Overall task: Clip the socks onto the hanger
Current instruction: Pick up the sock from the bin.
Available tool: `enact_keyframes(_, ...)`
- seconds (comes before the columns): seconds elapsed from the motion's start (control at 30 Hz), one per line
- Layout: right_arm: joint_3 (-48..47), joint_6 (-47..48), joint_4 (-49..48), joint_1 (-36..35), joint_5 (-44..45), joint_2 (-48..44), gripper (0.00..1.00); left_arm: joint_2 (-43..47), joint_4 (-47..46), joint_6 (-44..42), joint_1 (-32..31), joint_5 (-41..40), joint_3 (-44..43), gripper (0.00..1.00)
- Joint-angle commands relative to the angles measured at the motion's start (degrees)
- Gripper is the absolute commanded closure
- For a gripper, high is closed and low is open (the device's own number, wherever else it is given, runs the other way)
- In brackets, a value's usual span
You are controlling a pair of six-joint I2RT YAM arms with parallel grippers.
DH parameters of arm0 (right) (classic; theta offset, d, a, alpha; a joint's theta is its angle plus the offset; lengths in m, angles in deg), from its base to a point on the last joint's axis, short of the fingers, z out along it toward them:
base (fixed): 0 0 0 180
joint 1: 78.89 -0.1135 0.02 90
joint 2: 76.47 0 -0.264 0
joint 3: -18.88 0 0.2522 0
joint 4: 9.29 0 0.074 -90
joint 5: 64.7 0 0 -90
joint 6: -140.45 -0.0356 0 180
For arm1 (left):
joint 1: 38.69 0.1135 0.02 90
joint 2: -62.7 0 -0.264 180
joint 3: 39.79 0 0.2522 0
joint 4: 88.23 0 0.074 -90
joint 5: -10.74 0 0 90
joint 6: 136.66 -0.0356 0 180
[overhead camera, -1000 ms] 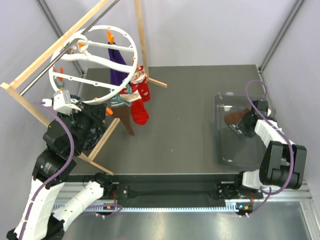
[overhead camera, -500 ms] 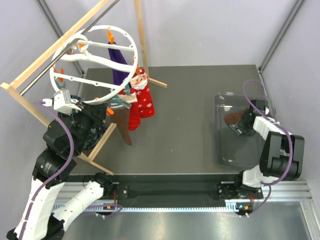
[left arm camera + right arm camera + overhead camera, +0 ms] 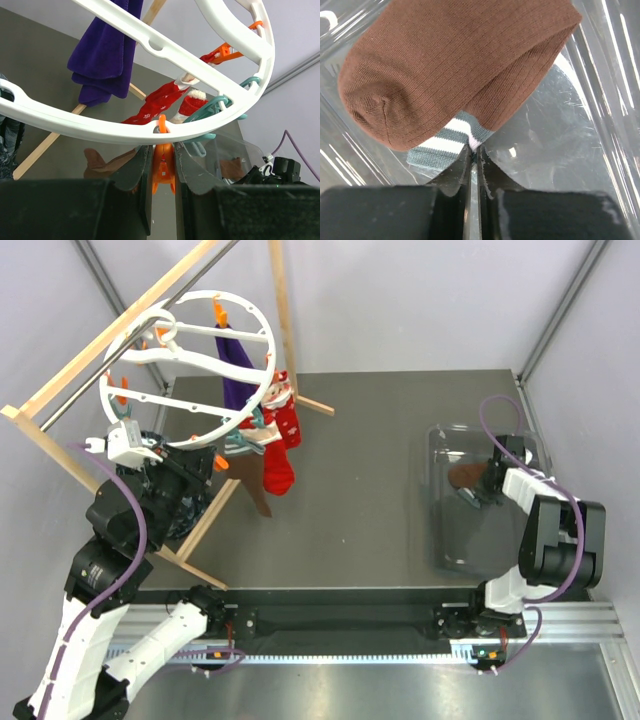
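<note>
Grip on the clip is what decides this step. The left pincer [image 3: 162, 177] has its two fingers pressed against either side of an orange clip [image 3: 163, 167] that hangs just under the rim of the hanger [image 3: 100, 131]. The jaws are narrowed to the clip's width and hold nothing else. The red Santa socks [image 3: 160, 97] are already pegged to the rim, above and beyond this pincer and a little to its right. A purple sock [image 3: 107, 50] hangs up and to its left.

The right pincer [image 3: 474, 160] is well apart from all this, low in a clear tray [image 3: 560, 140] on the surface [image 3: 370, 470]. Its jaws are all but shut and appear to nip the edge of the striped cuff of a brown sock [image 3: 450, 65], which lies directly ahead of it.

To do this well, I judge the left pincer should squeeze the clip's handles squarely, so the mouth opens wide without twisting the ring. The right should lift by the cuff alone and feed that edge straight up into the open mouth. The hanger hangs freely, so pushing on it would likely set it swinging and throw off the aim.
</note>
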Motion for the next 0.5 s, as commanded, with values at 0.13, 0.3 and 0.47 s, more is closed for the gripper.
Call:
enact_keyframes(0.13, -2.1, -0.8, 2.5, -1.2, -3.9, -11.3, 1.0, 0.1, 0.1, 1.3, -0.1, 1.1, -0.3, 1.0)
enact_keyframes(0.3, -4.3, 1.0, 5.7, -7.8, -1.5, -20.3, 1.0, 0.0, 0.1, 1.1, -0.1, 0.7, -0.8, 1.0)
enact_keyframes(0.47, -7.6, 1.9, 8.7, -13.1, -10.3, -30.0, 1.0, -0.1, 0.4, 0.8, -0.1, 0.1, -1.4, 1.0)
